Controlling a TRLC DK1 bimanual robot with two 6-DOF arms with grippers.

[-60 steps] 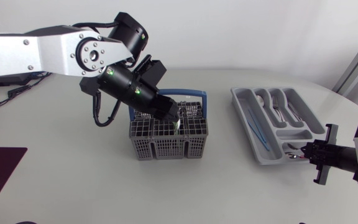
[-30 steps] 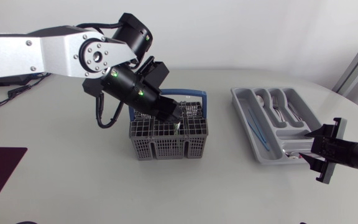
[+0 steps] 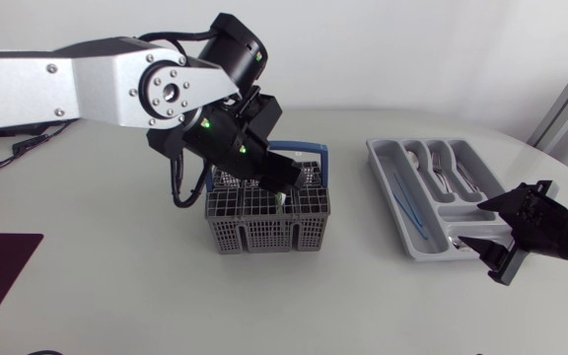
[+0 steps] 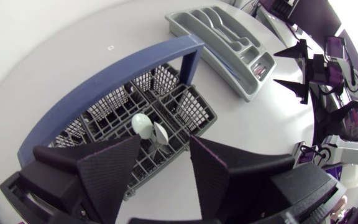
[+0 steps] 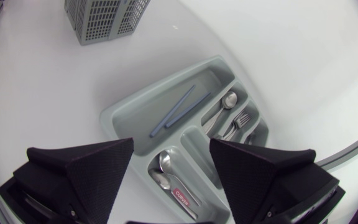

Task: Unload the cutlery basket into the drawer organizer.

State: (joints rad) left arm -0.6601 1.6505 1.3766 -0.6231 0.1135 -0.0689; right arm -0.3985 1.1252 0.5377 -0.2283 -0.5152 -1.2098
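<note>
Overhead, the left gripper (image 3: 282, 186) hangs with its fingers spread apart, grasping nothing, just above the grey cutlery basket (image 3: 267, 221) near the table's middle. From the left wrist, two spoons (image 4: 144, 126) stand bowl-up in a basket cell between the open fingers, beside the blue handle (image 4: 117, 81). The right gripper (image 3: 472, 223), likewise released and empty, sits over the near end of the grey drawer organizer (image 3: 375, 153). Its compartments hold two blue chopsticks (image 5: 179, 109), spoons and forks (image 5: 240, 118).
</note>
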